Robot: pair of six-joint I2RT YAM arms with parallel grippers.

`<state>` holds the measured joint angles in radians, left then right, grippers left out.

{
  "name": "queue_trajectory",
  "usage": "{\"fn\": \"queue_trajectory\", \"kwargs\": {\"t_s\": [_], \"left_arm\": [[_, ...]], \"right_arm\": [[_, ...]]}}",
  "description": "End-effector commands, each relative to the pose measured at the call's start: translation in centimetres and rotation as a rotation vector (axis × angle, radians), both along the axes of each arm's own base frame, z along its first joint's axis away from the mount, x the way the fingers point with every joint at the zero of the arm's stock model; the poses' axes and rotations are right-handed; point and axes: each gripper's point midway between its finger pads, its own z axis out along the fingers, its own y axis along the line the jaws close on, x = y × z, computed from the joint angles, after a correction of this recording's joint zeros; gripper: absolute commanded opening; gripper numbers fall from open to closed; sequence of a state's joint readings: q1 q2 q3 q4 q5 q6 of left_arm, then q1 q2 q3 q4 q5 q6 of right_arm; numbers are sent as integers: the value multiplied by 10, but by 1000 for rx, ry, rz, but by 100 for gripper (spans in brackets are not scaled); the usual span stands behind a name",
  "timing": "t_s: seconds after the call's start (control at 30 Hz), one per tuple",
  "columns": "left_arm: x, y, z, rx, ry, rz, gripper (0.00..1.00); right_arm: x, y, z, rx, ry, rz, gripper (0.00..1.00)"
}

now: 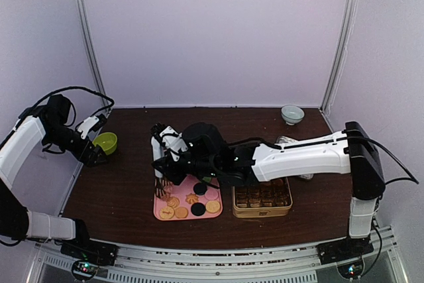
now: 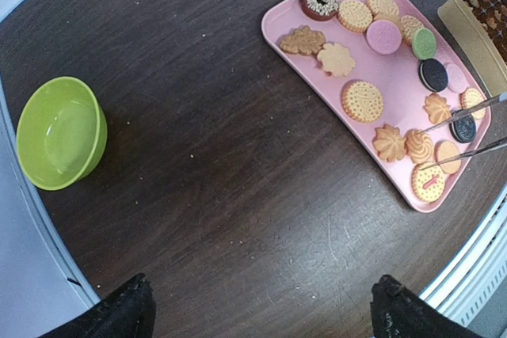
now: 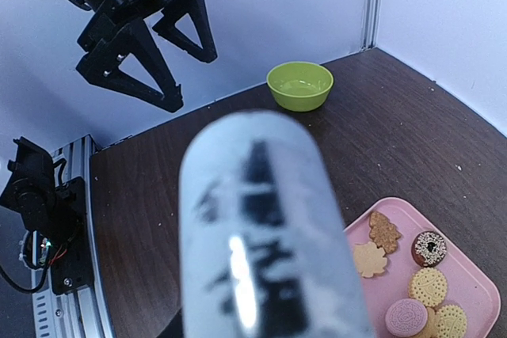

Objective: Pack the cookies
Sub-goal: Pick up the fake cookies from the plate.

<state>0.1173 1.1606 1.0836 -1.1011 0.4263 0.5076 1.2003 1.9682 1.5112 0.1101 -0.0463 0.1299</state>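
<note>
The cookies (image 1: 187,202) lie on a pink tray (image 1: 159,215); most are tan, some pink, black and green (image 2: 364,100) (image 3: 420,275). The compartments of a tan box (image 1: 262,211) right of the tray are empty. My right gripper (image 1: 161,164) reaches over the tray's left end, shut on metal tongs (image 3: 253,227) whose blurred handle hides its fingers. The tong arms (image 2: 463,120) stand apart over the tray's near end, either side of a tan swirl cookie (image 2: 418,146). My left gripper (image 2: 261,314) hangs open and empty over bare table near the left edge.
A green bowl (image 1: 105,142) (image 2: 59,132) (image 3: 299,85) stands at the table's left edge beside the left gripper. A pale bowl (image 1: 292,114) sits at the back right. A clear lid-like thing (image 1: 291,140) lies behind the right arm.
</note>
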Motion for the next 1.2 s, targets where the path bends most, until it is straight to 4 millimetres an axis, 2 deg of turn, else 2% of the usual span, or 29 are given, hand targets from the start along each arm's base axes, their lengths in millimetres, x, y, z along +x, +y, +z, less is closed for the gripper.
{"fn": "queue_trajectory", "kwargs": {"t_s": [0.0, 0.43, 0.97, 1.17], "left_arm": [[-2, 1, 6, 5, -24, -10, 98], [-4, 1, 2, 11, -15, -17, 98], [-6, 2, 3, 24, -22, -20, 98], [-7, 2, 4, 22, -22, -23, 98]], "right_arm": [[9, 4, 12, 25, -46, -39, 36], [17, 13, -9, 15, -50, -63, 40], [23, 28, -2, 66, -82, -58, 40], [22, 24, -17, 48, -74, -61, 40]]}}
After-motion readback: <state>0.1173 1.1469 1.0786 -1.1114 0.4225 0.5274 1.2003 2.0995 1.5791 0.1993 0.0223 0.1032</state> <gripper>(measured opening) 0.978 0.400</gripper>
